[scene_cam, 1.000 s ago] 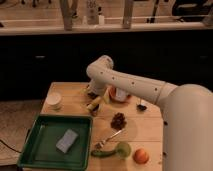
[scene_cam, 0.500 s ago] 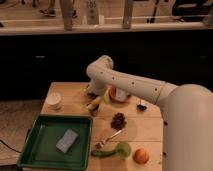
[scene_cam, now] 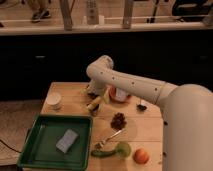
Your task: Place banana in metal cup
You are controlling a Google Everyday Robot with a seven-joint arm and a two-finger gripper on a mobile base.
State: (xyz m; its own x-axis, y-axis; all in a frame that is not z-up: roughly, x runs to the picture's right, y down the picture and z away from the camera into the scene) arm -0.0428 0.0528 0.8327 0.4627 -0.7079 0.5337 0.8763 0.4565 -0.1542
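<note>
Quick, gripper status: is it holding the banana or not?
Gripper: low over the table's far left, right at the banana; whether it grips the banana cannot be told.

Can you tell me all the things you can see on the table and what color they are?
table: 1, light wood, holds everything
tray: 1, green, front left
sponge: 1, grey-blue, inside the tray
cup: 1, pale, left edge, behind the tray
banana: 1, yellow with dark ends, middle, under the gripper
bowl: 1, orange-red, right of the banana, partly behind the arm
dark cluster, maybe grapes: 1, dark red, centre
small dark item: 1, black, right side, too small to tell
fork: 1, silver, front
long green vegetable: 1, green, front edge
round orange fruit: 1, orange, front right
arm: 1, white, reaching left from the right
gripper: 1, white, just above the banana
</note>
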